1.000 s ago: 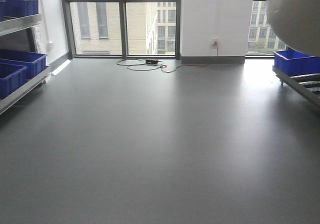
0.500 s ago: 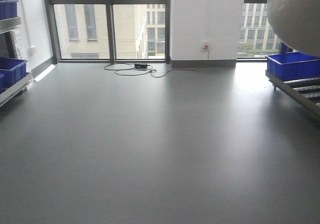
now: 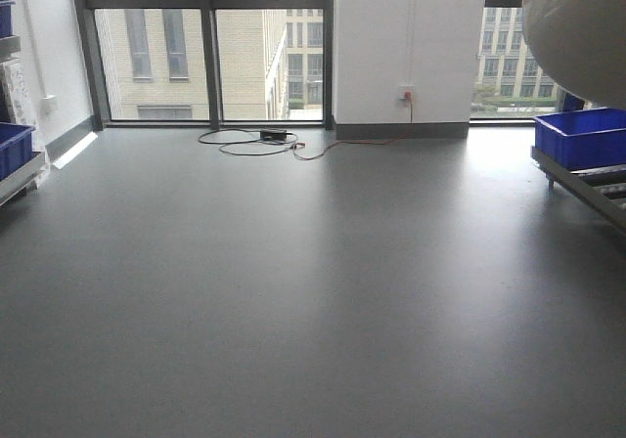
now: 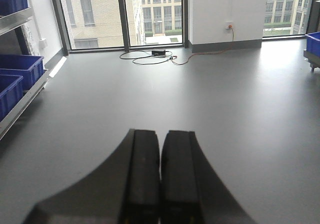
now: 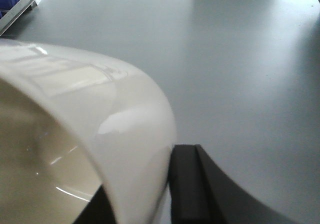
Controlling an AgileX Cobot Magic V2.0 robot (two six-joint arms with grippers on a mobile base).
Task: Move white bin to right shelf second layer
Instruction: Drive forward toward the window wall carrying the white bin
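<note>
The white bin (image 3: 577, 27) hangs glossy and cream-white at the top right of the front view, and it fills the left of the right wrist view (image 5: 100, 114). My right gripper (image 5: 150, 184) is shut on the bin's wall, with one dark finger (image 5: 185, 184) outside and the other inside, mostly hidden. My left gripper (image 4: 161, 134) is shut with nothing in it, over bare floor. At the right edge stands the right shelf (image 3: 587, 179): one low sloping steel level with grey rollers. I cannot tell whether it is the second layer.
A blue crate (image 3: 582, 135) sits on the right shelf's far end. A left shelf (image 4: 22, 99) holds blue crates (image 4: 20, 69). A black cable (image 3: 264, 143) lies coiled on the grey floor below the windows, beside a white wall section (image 3: 406, 42).
The whole scene has slid leftward in the front view: the left shelf has nearly left the frame and the cable has shifted left. The white bin stays at the same top-right spot.
</note>
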